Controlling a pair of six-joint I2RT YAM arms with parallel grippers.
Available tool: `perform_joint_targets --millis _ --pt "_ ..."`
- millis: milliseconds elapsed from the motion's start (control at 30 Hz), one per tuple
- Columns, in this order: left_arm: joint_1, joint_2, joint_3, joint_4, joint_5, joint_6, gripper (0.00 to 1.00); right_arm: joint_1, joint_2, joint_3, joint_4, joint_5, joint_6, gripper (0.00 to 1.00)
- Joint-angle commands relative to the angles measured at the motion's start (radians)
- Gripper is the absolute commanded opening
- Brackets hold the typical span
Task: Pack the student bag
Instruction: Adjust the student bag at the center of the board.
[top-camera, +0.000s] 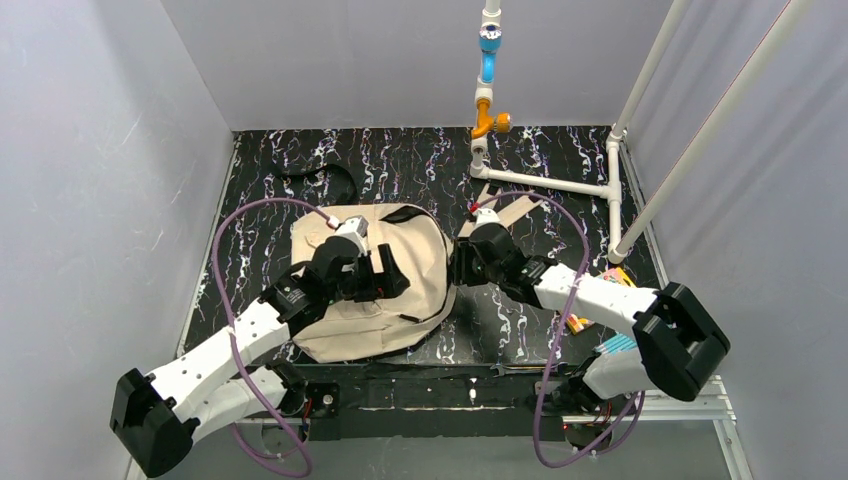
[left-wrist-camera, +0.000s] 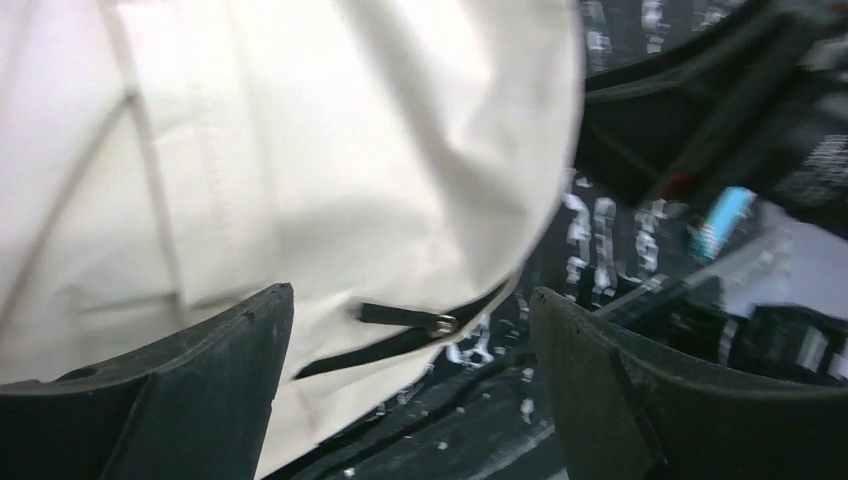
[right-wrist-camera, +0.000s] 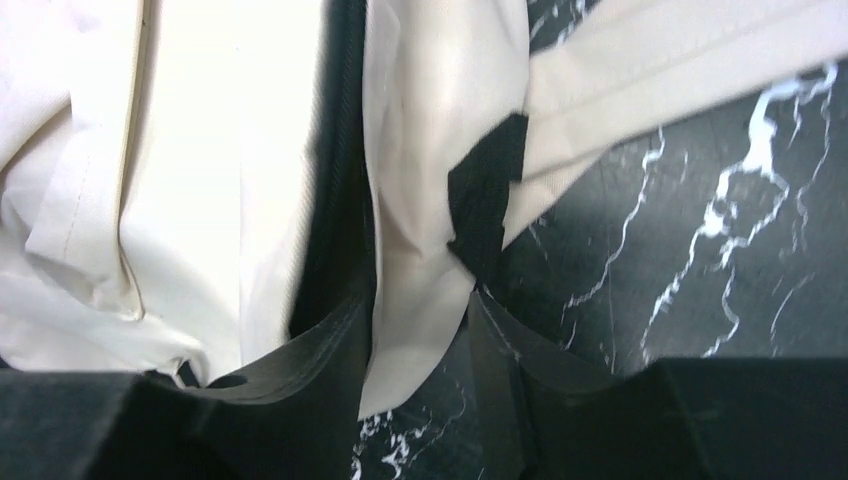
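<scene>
The student bag (top-camera: 420, 260), beige fabric, lies flat on the black marbled table (top-camera: 280, 160) between my two arms. My left gripper (top-camera: 385, 272) hovers over the bag's middle. In the left wrist view the left gripper (left-wrist-camera: 410, 293) is open wide above the bag's (left-wrist-camera: 300, 150) rounded edge, with a black zipper pull (left-wrist-camera: 405, 318) below the gap. My right gripper (top-camera: 458, 262) is at the bag's right edge. In the right wrist view the right gripper (right-wrist-camera: 418, 298) is open, with a flap of the bag (right-wrist-camera: 200, 150) lying between the fingers. A beige strap (right-wrist-camera: 680, 60) runs off to the right.
Colourful books (top-camera: 615, 278) lie on the table's right side behind my right arm, and a blue item (top-camera: 618, 344) sits nearer its base. A white pipe frame (top-camera: 560, 185) with an orange and blue fitting (top-camera: 488, 120) stands at the back. A black strap (top-camera: 330, 180) lies behind the bag.
</scene>
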Motion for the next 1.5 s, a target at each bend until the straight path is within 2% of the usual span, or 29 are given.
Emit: perform_joint_targets --millis 0,167,267,400,467,567,767,800,833,867,900,1000,1067,1133,1233,1333,1467 --pt "0.010 -0.015 -0.045 -0.104 -0.207 -0.045 0.83 -0.031 0.077 0.114 0.032 -0.025 -0.081 0.52" --pt "0.011 -0.029 -0.076 -0.141 -0.296 -0.074 0.73 -0.073 0.189 0.205 0.084 -0.079 -0.123 0.59" --pt "0.013 -0.033 -0.114 -0.153 -0.365 -0.124 0.69 -0.100 0.270 0.274 0.079 -0.125 -0.131 0.50" --pt "0.043 -0.029 -0.157 -0.109 -0.417 -0.120 0.61 -0.127 0.307 0.297 0.056 -0.113 -0.136 0.19" --pt "0.086 -0.004 -0.171 -0.076 -0.417 -0.093 0.58 -0.140 0.281 0.273 0.046 -0.090 -0.145 0.13" --pt "0.187 0.072 -0.165 -0.038 -0.362 -0.043 0.54 -0.158 0.220 0.220 0.032 -0.047 -0.163 0.06" --pt "0.325 0.203 -0.108 0.014 -0.268 0.081 0.53 -0.163 0.181 0.216 0.018 -0.078 -0.196 0.05" --pt "0.332 0.209 -0.090 0.005 -0.259 0.100 0.53 -0.163 0.182 0.234 -0.004 -0.087 -0.204 0.08" --pt "0.335 0.209 -0.070 -0.005 -0.243 0.115 0.53 -0.163 0.181 0.253 -0.044 -0.088 -0.215 0.17" --pt "0.335 0.203 -0.053 -0.018 -0.220 0.128 0.54 -0.165 0.175 0.276 -0.099 -0.078 -0.223 0.34" --pt "0.335 0.190 -0.042 -0.030 -0.189 0.133 0.55 -0.163 0.163 0.294 -0.137 -0.074 -0.233 0.44" --pt "0.336 0.102 -0.057 -0.074 -0.114 0.107 0.61 -0.159 0.095 0.328 -0.226 -0.070 -0.277 0.64" --pt "0.335 0.016 -0.077 -0.124 -0.088 0.063 0.67 -0.142 0.047 0.347 -0.272 -0.075 -0.312 0.73" --pt "0.336 -0.069 -0.093 -0.179 -0.057 0.008 0.77 -0.105 0.021 0.373 -0.313 -0.113 -0.342 0.77" --pt "0.336 -0.160 -0.099 -0.278 0.007 -0.075 0.86 0.007 0.024 0.407 -0.319 -0.152 -0.355 0.78" --pt "0.337 -0.208 -0.107 -0.375 0.051 -0.188 0.87 0.168 0.080 0.430 -0.281 -0.174 -0.355 0.80" --pt "0.337 -0.244 -0.166 -0.406 0.118 -0.355 0.87 0.239 0.206 0.474 -0.241 -0.284 -0.301 0.74"
